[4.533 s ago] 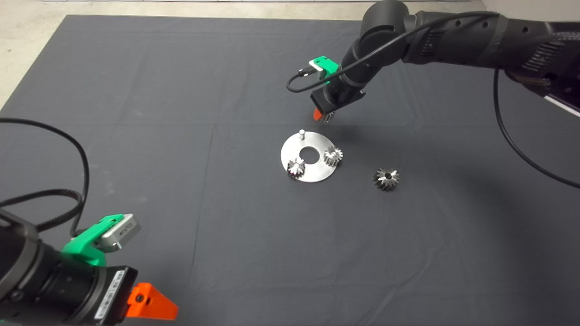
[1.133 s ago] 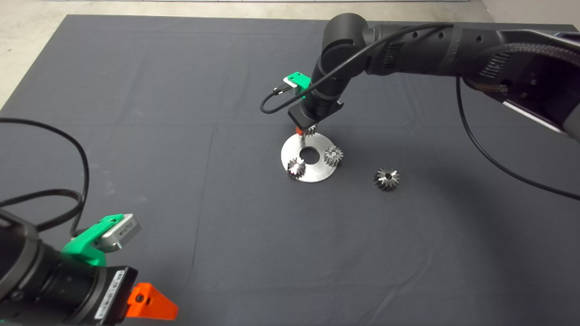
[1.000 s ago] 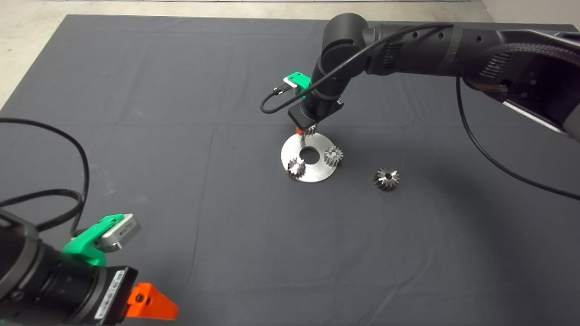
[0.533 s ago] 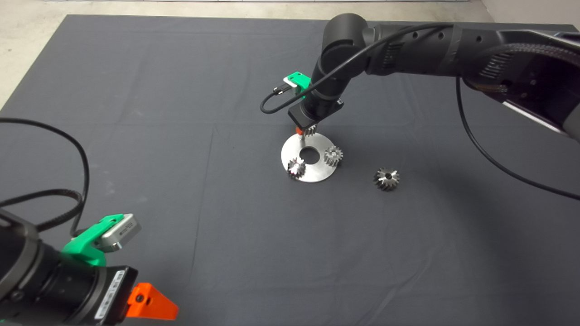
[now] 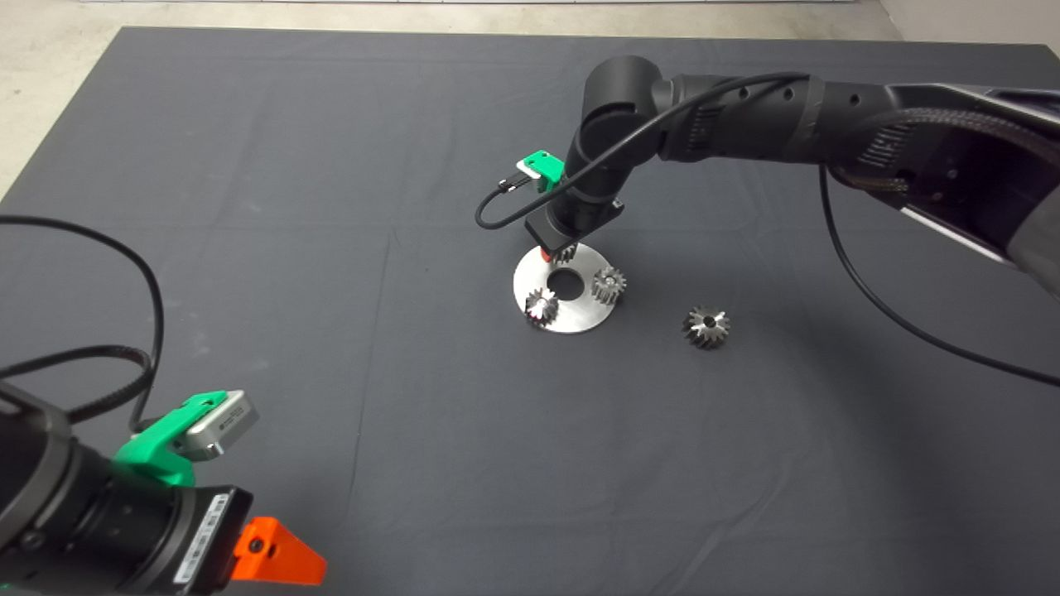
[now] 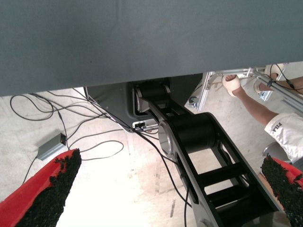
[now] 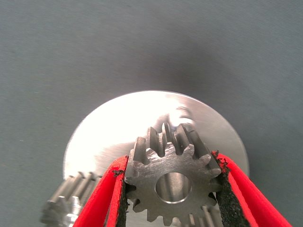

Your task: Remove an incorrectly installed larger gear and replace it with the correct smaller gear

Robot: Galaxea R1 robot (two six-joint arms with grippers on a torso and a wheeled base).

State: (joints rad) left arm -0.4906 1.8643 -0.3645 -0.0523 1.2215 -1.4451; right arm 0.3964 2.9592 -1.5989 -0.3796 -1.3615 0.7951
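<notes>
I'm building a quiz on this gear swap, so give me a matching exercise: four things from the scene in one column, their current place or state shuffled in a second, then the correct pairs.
Things:
1. smaller gear
2. larger gear
3. left gripper
4. round steel plate

Places or states:
A. lying loose on the mat, to the right of the plate
B. waiting at the lower left edge, open
C. clamped in the right gripper over the plate
D. carrying two bright small gears

Pairs: 1-C, 2-A, 3-B, 4-D

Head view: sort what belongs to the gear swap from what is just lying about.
Job:
smaller gear, held by the right gripper
larger gear, on the mat
round steel plate

Lying about:
two bright small gears on the plate
left gripper, parked
</notes>
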